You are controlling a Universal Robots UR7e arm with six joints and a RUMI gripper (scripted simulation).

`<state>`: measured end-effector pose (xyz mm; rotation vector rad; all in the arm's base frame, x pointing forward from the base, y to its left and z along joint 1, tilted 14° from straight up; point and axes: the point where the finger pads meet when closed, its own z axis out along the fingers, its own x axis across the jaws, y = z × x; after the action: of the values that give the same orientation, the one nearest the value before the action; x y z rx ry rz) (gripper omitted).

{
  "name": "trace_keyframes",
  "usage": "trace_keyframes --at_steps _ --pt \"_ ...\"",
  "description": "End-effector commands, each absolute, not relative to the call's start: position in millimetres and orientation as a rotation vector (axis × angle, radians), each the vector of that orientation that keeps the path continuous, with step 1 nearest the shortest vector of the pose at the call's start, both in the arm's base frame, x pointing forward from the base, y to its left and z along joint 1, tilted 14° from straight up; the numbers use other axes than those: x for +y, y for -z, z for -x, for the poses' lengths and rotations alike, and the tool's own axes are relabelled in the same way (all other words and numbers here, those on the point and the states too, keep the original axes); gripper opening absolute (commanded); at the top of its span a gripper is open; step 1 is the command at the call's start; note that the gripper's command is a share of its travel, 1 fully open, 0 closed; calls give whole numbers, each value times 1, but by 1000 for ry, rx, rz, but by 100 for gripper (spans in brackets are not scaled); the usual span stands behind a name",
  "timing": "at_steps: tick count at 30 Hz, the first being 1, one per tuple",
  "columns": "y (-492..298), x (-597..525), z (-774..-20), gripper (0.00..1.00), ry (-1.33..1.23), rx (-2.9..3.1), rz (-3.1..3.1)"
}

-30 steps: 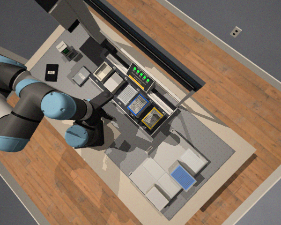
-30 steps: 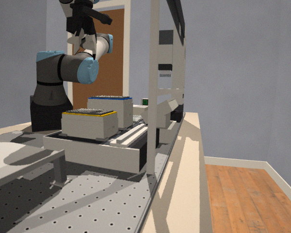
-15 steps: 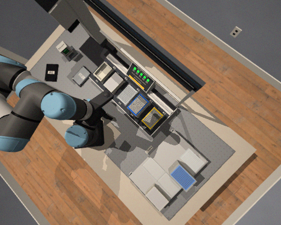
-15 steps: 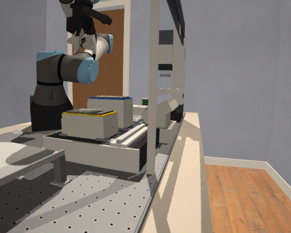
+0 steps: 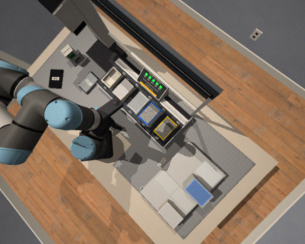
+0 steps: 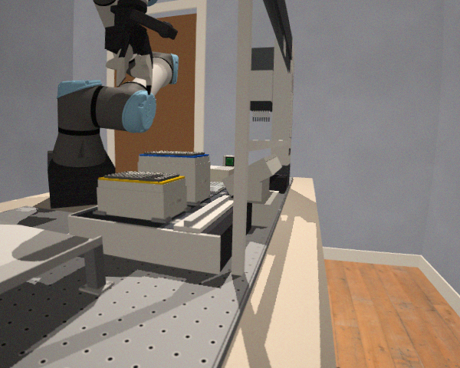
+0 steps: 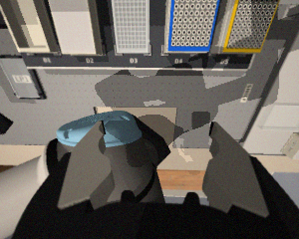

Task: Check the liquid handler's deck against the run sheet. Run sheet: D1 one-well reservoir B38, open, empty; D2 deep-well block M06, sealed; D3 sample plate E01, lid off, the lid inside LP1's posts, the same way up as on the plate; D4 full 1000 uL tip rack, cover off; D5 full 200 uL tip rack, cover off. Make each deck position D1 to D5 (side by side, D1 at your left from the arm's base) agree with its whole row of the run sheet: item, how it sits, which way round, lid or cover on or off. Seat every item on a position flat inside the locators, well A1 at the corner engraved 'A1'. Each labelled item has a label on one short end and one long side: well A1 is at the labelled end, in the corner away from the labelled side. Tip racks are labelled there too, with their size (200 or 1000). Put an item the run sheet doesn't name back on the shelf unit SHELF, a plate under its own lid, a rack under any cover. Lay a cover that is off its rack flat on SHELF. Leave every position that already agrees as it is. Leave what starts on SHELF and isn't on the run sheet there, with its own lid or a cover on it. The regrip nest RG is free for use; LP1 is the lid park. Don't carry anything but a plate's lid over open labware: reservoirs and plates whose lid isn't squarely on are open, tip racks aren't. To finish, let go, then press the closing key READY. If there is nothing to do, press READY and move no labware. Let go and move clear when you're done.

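On the deck [image 5: 126, 107], five items sit side by side in its row: a tan open reservoir [image 5: 111, 77] at the end nearest the READY key [image 5: 71, 55], then a plain white block [image 5: 123, 89], a white well plate [image 5: 138, 102] without a lid, a blue-rimmed tip rack [image 5: 149, 113] and a yellow-rimmed tip rack [image 5: 165, 127], both uncovered with their tips showing. Just behind the row, a panel [image 5: 152, 83] on the deck shows five green lights. Beside the reservoir end of the deck lies a flat grey lid [image 5: 88, 82], with a black nest [image 5: 56, 78] farther out past it. Beyond the yellow rack's end of the deck stands the shelf [image 5: 147, 192], carrying several white covered items and one blue-topped rack [image 5: 199, 192]. The hand [image 7: 158, 164] hangs high above the counter [image 5: 220, 152] in front of the deck, well apart from every item, its two dark jaws spread wide with nothing between them.
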<state>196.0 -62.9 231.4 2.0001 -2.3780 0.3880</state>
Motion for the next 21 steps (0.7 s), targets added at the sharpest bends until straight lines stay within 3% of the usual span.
trace_keyframes --at_steps 1,21 --pt "-231 -36 -193 82 -385 -2378 -2002" --pt "-230 -23 -190 82 -386 -2379 -2002"
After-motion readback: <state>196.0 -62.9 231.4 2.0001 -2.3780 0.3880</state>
